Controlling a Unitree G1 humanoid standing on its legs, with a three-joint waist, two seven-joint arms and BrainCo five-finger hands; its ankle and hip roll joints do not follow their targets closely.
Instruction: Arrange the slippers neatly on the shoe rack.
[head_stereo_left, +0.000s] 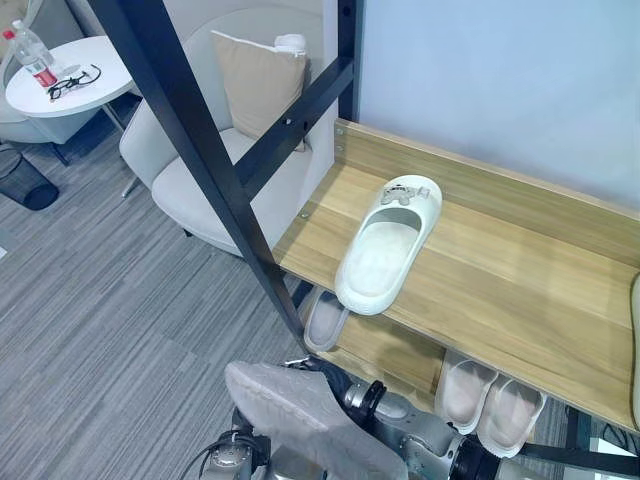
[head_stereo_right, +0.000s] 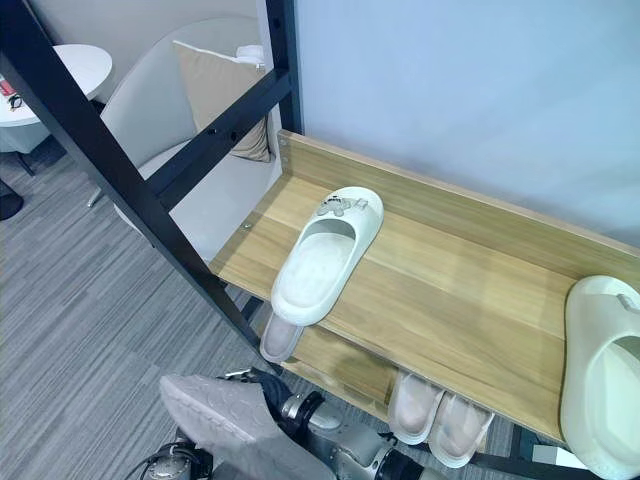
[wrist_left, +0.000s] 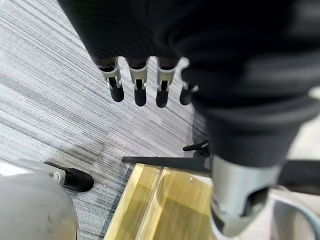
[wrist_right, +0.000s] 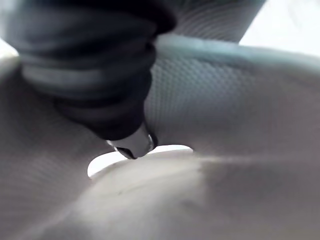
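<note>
**Left hand** (wrist_left: 138, 84): fingers straight and relaxed, holding nothing, hanging over the carpeted floor (wrist_left: 55, 95). A corner of the shoe rack (head_stereo_left: 480, 300) lies just past its fingertips.

**Right hand** (wrist_right: 100, 90): pressed close against a grey slipper (head_stereo_left: 300, 415). That slipper is carried low in front of the rack, sole side facing the head camera. The fingers are buried in or behind it, so I cannot tell whether they close round it or merely support it.

**Task items, beyond and to the right of the right hand:**
- White slipper (head_stereo_left: 388, 245) on the top shelf, lying askew, one end hanging over the front edge.
- Single pale slipper (head_stereo_left: 325, 320) on the lower shelf, directly beneath that overhang.
- Pair of pale slippers (head_stereo_left: 490, 400) on the lower shelf, side by side and touching.
- Cream slipper (head_stereo_right: 605, 370) at the far right of the top shelf.

**Risks, as judged:**
- The grip on the grey slipper is unverified, so it may slip or twist while being lifted.
- Raising it to the top shelf could catch the overhanging end of the white slipper and tip it off.
- The black diagonal brace (head_stereo_left: 200, 140) to the left of the right hand limits the approach from that side.

**Not verifiable:**
- The cream slipper is cut off at the frame edge.
- The lower shelf is largely hidden under the top board.
- Which foot the grey slipper fits cannot be made out.
</note>
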